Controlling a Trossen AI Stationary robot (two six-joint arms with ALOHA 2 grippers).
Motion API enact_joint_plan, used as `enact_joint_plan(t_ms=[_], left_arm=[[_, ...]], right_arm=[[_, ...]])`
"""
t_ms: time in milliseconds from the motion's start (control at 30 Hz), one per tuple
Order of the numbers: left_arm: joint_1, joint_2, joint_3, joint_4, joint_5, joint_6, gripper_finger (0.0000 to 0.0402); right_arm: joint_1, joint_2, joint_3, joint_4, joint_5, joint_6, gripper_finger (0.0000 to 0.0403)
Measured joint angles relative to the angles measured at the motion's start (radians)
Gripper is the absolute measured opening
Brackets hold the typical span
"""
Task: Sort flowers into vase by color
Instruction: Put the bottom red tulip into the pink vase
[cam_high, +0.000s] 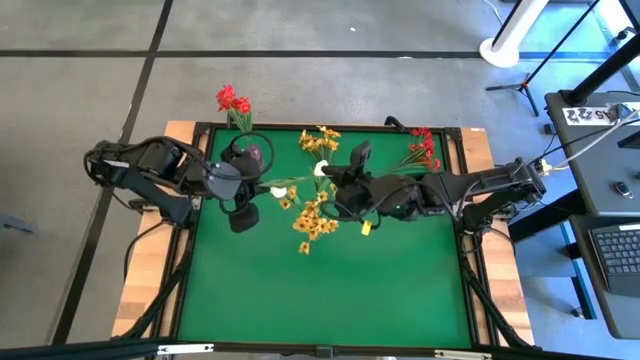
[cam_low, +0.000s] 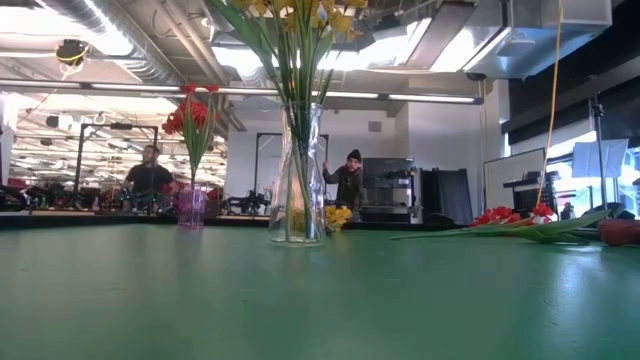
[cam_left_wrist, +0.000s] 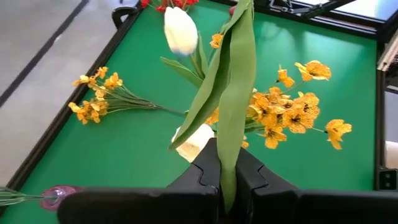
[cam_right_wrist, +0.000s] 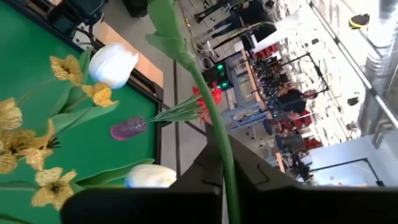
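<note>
Flowers: one clamped by green leaf in left gripper (cam_left_wrist: 227, 180), right gripper (cam_right_wrist: 225, 180) pinching same flower's stem mid-table (likely handover, regrasp); one yellow cluster in clear vase, another loose nearby, red ones (cam_high: 421, 147) at table's far right corner.

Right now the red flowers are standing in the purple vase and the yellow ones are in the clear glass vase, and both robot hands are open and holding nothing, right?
Not quite. The vases are right, but the hands are not open. In the left wrist view the left gripper is shut on a flower's green leaf, and in the right wrist view the right gripper is shut on a green stem.
</note>
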Motion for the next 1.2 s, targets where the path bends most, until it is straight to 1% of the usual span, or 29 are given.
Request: enact_joint_plan(t_ms=[100, 200, 433, 667, 767, 867, 1000, 1067, 1133, 1200], left_arm=[[0.0, 0.0, 0.0, -0.001, -0.04, 0.017, 0.0012], [-0.004, 0.0, 0.0, -0.003, -0.096, 0.031, 0.0035], [-0.034, 0.0, 0.009, 0.025, -0.227, 0.105, 0.0101], [-0.072, 0.0, 0.01, 0.088, -0.366, 0.188, 0.0171], [-0.093, 0.001, 0.014, 0.102, -0.436, 0.219, 0.0194], [-0.126, 0.001, 0.046, 0.106, -0.519, 0.238, 0.0207], [-0.184, 0.0, 0.091, 0.107, -0.621, 0.228, 0.0208], [-0.223, 0.0, 0.098, 0.107, -0.691, 0.237, 0.0208], [-0.263, -0.004, 0.099, 0.105, -0.75, 0.241, 0.0208], [-0.307, -0.017, 0.099, 0.097, -0.779, 0.232, 0.0208]], right_arm=[[-0.002, 0.0, 0.0, -0.023, 0.0, 0.019, 0.0003], [-0.003, 0.0, 0.0, -0.04, 0.002, 0.027, 0.0002], [-0.004, 0.0, 0.0, -0.041, 0.002, 0.043, 0.0001], [-0.047, 0.0, 0.0, -0.067, -0.021, 0.114, 0.0001], [-0.072, 0.0, 0.0, -0.079, -0.042, 0.152, 0.0001], [-0.098, 0.0, 0.0, -0.081, -0.079, 0.189, 0.0], [-0.138, -0.002, -0.001, -0.081, -0.121, 0.242, 0.0], [-0.161, -0.005, -0.001, -0.081, -0.141, 0.269, 0.0], [-0.185, -0.015, -0.002, -0.082, -0.177, 0.305, 0.0], [-0.212, -0.032, -0.002, -0.08, -0.233, 0.339, 0.0]])
